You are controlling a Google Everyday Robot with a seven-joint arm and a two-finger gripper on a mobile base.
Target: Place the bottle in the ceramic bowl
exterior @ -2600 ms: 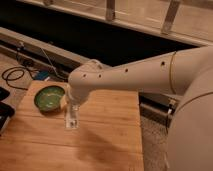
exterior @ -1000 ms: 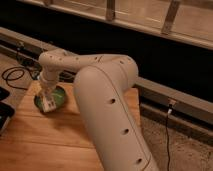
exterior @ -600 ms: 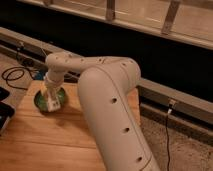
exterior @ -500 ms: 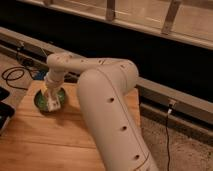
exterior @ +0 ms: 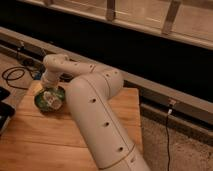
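The ceramic bowl [exterior: 38, 102], green with a dark rim, sits at the far left corner of the wooden table [exterior: 45, 140]. My white arm curves across the table, and its gripper [exterior: 48, 93] hangs down into the bowl. A pale shape inside the bowl, right under the gripper, looks like the bottle [exterior: 52, 101]. The gripper hides part of it. I cannot make out whether the bottle is held or lying free.
A black cable [exterior: 12, 75] coils on the floor left of the table. A dark object [exterior: 4, 109] sits at the left edge. A raised ledge [exterior: 165, 95] runs behind the table, with a plug and a cord [exterior: 169, 125] at the right.
The arm has swung left from the middle of the table to the bowl, taking the bottle with it. Over the last second the gripper has only shifted slightly over the bowl.
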